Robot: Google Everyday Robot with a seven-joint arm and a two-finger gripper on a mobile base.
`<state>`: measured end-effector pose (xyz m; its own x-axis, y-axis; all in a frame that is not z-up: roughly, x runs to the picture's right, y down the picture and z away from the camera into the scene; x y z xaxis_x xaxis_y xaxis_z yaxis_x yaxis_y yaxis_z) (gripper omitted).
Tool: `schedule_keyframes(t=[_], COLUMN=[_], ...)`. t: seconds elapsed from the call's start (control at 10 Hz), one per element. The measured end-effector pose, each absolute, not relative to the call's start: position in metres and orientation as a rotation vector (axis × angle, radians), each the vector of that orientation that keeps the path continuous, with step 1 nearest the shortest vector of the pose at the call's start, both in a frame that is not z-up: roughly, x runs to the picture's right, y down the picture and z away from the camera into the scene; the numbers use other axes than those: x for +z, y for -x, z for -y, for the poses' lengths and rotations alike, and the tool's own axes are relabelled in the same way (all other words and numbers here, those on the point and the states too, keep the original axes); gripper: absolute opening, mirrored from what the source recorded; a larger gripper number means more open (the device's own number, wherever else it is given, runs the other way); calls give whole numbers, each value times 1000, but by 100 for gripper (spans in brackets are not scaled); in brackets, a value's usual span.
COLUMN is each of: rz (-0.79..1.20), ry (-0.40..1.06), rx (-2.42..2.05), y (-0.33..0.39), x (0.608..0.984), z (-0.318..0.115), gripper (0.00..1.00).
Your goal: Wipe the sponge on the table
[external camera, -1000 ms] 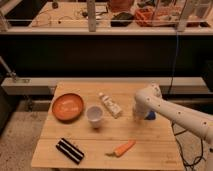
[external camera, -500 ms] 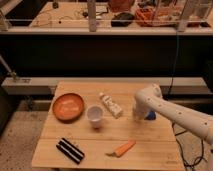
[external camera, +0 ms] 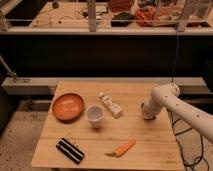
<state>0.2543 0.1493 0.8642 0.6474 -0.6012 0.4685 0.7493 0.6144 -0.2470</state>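
Note:
My white arm reaches in from the right, and its gripper (external camera: 147, 113) points down onto the right part of the wooden table (external camera: 150, 145). No bluish bit of the sponge (external camera: 152, 116) shows at the gripper's tip. The sponge is hidden under the gripper. The gripper's end is dark against the wood, so its state does not show.
An orange bowl (external camera: 68, 107) sits at the left, with a white cup (external camera: 95, 115) and a lying white bottle (external camera: 110, 105) near the middle. A black ridged object (external camera: 70, 150) and a carrot (external camera: 122, 148) lie near the front edge. A cable hangs off the right side.
The gripper and forearm have shifted slightly to the right along the table surface. Nothing else on the table has moved.

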Motion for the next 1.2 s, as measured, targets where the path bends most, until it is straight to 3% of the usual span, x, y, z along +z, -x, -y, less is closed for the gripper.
schedule_keyframes(t=[1.2], rz=[327], ry=[339], rx=[-934], y=[-288], x=[892], z=[-127], gripper=[80])
